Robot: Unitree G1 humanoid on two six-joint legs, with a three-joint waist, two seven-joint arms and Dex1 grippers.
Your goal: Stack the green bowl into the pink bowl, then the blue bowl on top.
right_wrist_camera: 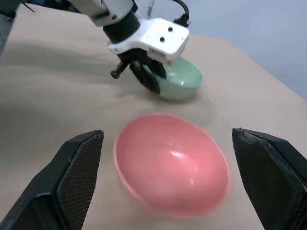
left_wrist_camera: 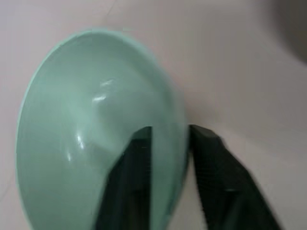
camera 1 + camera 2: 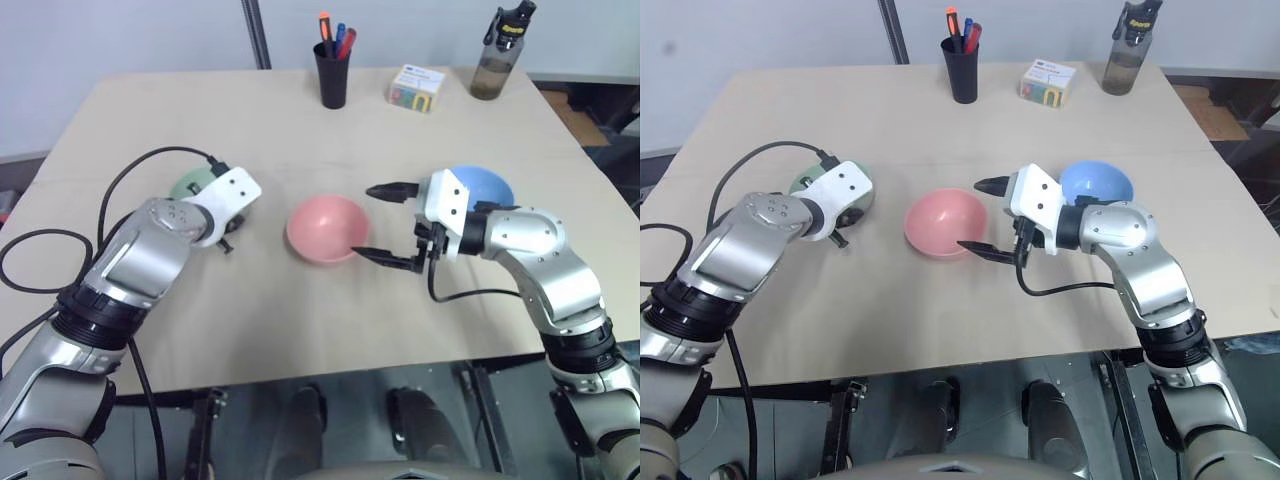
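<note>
A: Where are the bowls found?
B: The green bowl point(image 3: 190, 184) is seen left of centre, its rim pinched by the left gripper point(image 2: 168, 143). The pink bowl point(image 3: 327, 228) sits centre, the blue bowl point(image 3: 487, 185) right.
A: And the right gripper point(image 3: 388, 224)?
B: Spread wide, nothing held, beside the pink bowl.

Head stereo looking down over table point(image 3: 300, 330); wrist cams close, both catching green bowl point(image 2: 96, 129).

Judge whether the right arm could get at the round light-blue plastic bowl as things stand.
Probably yes: the light-blue plastic bowl sits just behind the right gripper, jaws open and empty; nothing stands between them.
</note>
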